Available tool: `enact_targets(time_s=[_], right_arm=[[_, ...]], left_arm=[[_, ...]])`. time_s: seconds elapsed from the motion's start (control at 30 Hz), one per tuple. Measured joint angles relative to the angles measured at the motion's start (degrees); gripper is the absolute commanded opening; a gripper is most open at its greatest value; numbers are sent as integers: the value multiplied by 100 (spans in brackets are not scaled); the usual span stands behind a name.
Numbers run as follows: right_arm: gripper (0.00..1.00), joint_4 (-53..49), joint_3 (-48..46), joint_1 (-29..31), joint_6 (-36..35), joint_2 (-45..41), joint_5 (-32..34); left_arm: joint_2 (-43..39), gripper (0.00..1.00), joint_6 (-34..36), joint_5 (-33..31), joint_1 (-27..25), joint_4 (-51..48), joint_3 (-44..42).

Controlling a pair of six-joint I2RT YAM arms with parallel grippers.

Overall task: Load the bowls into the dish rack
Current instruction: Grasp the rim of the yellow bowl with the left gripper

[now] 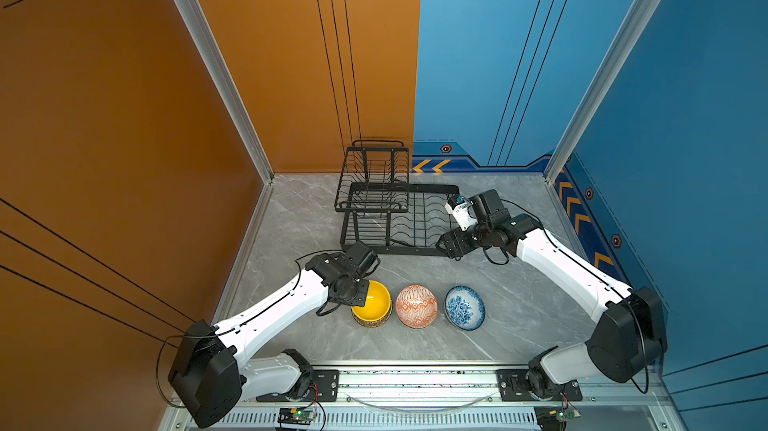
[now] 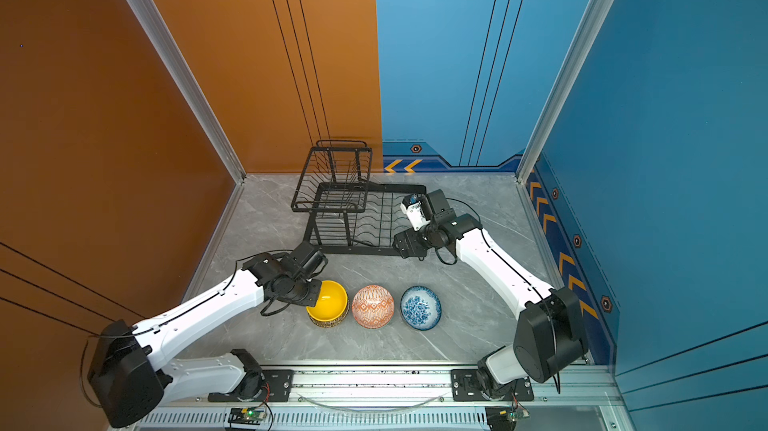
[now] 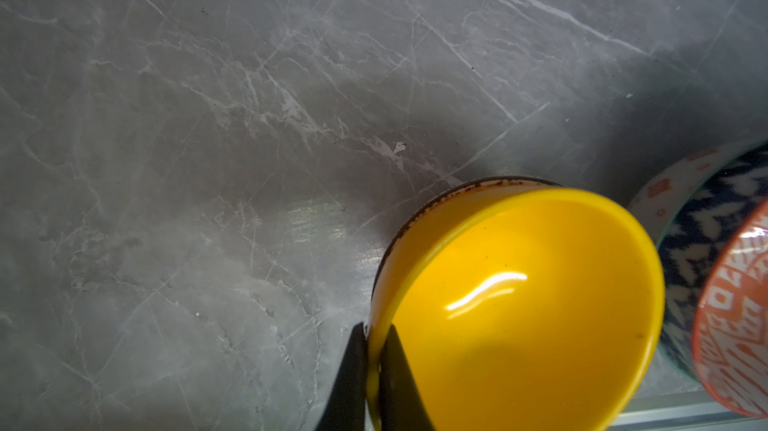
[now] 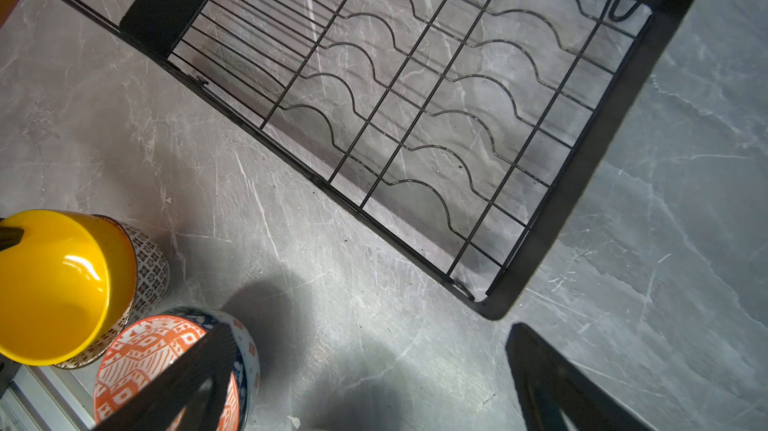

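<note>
Clearly the left gripper [image 3: 375, 335] is clenched on the rim of the yellow bowl [image 3: 519, 304], with one black finger inside the wall and one outside. In both top views that grip sits at the bowl's 9 o'clock edge.

The yellow bowl is tilted and nested in a brown-and-white patterned bowl [image 4: 151, 262], which stands on the grey marbled tabletop [image 1: 523, 308]. In both top views the bowls form a row across the tabletop:
- At 9 o'clock is the yellow bowl.
- In the middle is the orange-white geometric bowl [image 1: 416, 306], nested in a dark-blue-and-white bowl [image 3: 698, 242].
- At 3 o'clock is the blue-white floral bowl [image 1: 464, 307], tipped to one side.

The black wire dish rack [image 1: 432, 188] lies at 12 o'clock from that row, apart from it. Its raised basket tier [image 1: 374, 175] is at the rack's 10 o'clock end.

The right gripper [image 1: 445, 247] is released, its jaws spread wide and grasping nothing. It hangs just beside the rack's 5 o'clock corner. In the right wrist view its two fingers straddle bare tabletop, with the rack's corner just beyond them.
</note>
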Motion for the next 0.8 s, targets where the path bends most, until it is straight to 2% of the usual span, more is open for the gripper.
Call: enact_targets(time_s=[0.4, 0.63, 0.8], right_arm=[[100, 44, -55, -66, 0, -4, -4], [100, 83, -138, -85, 0, -87, -4], [100, 87, -214, -87, 0, -155, -7]], left_arm=[[210, 24, -2, -28, -22, 0, 0], [297, 22, -4, -28, -22, 26, -48], [304, 15, -44, -26, -26, 68, -107]])
